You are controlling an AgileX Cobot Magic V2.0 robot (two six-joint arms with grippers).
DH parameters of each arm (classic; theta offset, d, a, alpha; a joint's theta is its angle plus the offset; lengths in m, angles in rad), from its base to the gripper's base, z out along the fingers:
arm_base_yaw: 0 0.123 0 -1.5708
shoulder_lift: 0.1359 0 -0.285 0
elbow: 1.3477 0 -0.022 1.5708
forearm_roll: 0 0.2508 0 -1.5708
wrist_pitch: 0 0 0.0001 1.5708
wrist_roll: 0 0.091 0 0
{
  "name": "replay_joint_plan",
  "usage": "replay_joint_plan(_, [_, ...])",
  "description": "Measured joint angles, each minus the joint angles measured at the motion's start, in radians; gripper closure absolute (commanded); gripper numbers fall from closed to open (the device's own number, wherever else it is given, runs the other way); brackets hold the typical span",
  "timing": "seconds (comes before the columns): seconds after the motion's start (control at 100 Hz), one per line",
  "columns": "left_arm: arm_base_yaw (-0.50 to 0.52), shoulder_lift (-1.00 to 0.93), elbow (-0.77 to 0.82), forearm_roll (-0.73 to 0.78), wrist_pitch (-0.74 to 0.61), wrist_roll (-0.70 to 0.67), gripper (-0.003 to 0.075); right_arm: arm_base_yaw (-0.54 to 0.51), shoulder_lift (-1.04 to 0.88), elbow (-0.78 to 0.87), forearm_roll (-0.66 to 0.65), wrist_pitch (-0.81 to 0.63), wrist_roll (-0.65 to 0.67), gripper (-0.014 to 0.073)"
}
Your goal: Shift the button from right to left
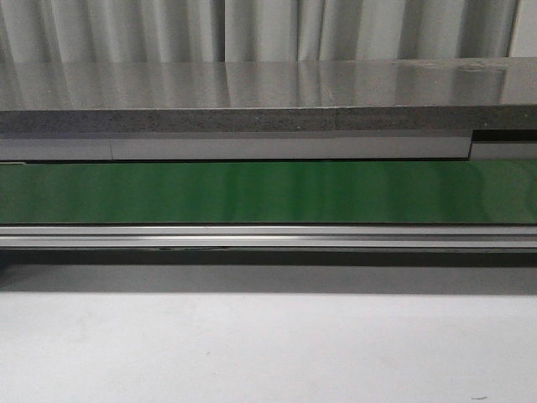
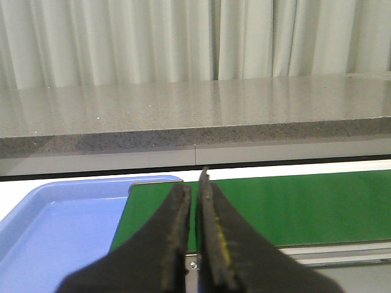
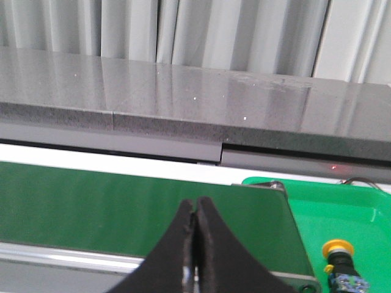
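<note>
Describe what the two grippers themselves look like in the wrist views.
The left gripper has two matte black, curved fingers tapering to narrow tips; the pads look worn, with a yellowish streak on one inner edge. The right gripper shows the same black tapered fingers. No cables or markings are visible.

A green conveyor belt (image 1: 268,191) ran across the front view between a metal rail (image 1: 268,238) on its near side and a grey speckled stone counter (image 1: 252,96) behind it. Pale pleated curtains (image 1: 252,29) hung beyond the counter. A white table surface (image 1: 268,348) lay nearest the camera. A blue tray (image 2: 55,226) sat beside one end of the belt, and a green tray (image 3: 333,213) sat beside the other end.
</note>
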Motion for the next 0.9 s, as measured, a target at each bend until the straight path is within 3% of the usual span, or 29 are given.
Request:
replay_joint_plan(0.55, [0.000,0.000,0.000,0.000,0.000,0.000,0.0715,0.000,0.473,-0.627,0.004,0.633,0.009,0.0662])
replay_joint_plan(0.76, [0.000,0.000,0.000,0.000,0.000,0.000,0.0715,0.000,0.724,-0.765,0.004,0.842,0.064,0.0662])
replay_joint_plan(0.9, [0.000,0.000,0.000,0.000,0.000,0.000,0.0715,0.000,0.855,-0.783,0.007,0.897,0.068,0.0662])
